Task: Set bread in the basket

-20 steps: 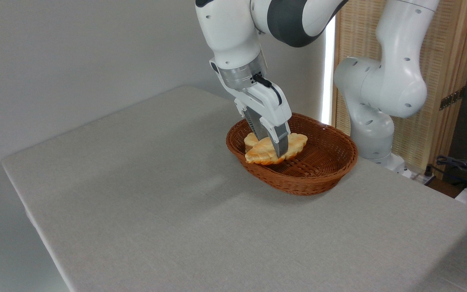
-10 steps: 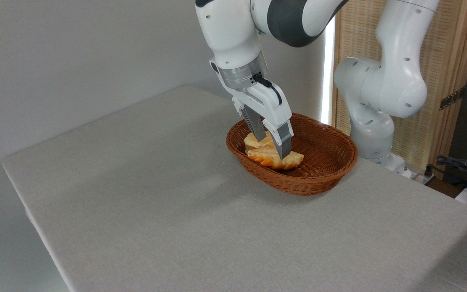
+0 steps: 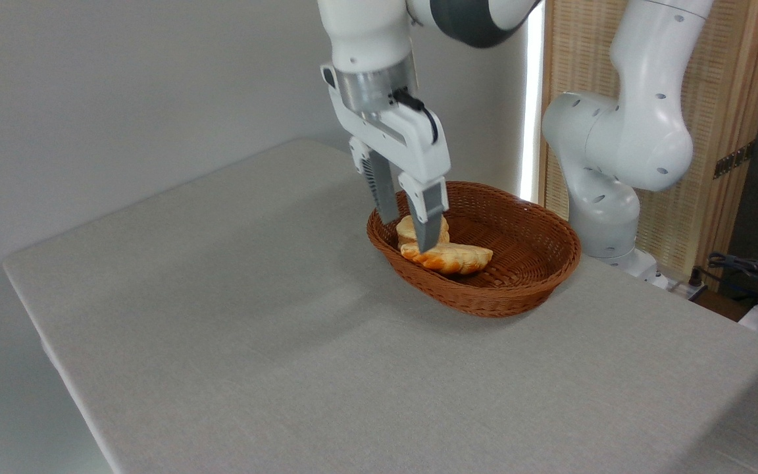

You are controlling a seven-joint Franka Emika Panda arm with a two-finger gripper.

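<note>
A grey cloth-covered table [image 3: 287, 342] fills the scene, backed by a plain pale wall and, at the far right, a slatted wooden screen [image 3: 714, 131]. The near and left parts of the table are bare, and its left edge drops away well apart from the work. Toward the far right of the surface the basket [image 3: 524, 276] is found, its long axis running from left-far to right-near. Inside it, against the left end, the bread [image 3: 448, 257] is seen lying flat on the woven floor, its long axis roughly left to right, with a small round bun [image 3: 412, 227] just behind and touching it. The gripper [image 3: 405, 230] is held above the left rim of the basket, fingers pointing down and spread apart, nothing between them; the bread lies just below and to the right of the tips, apparently free of them. The task is judged done in substance. For a retreat, open room is offered straight up and to the left; the basket's near-left rim sits close under the fingers.
</note>
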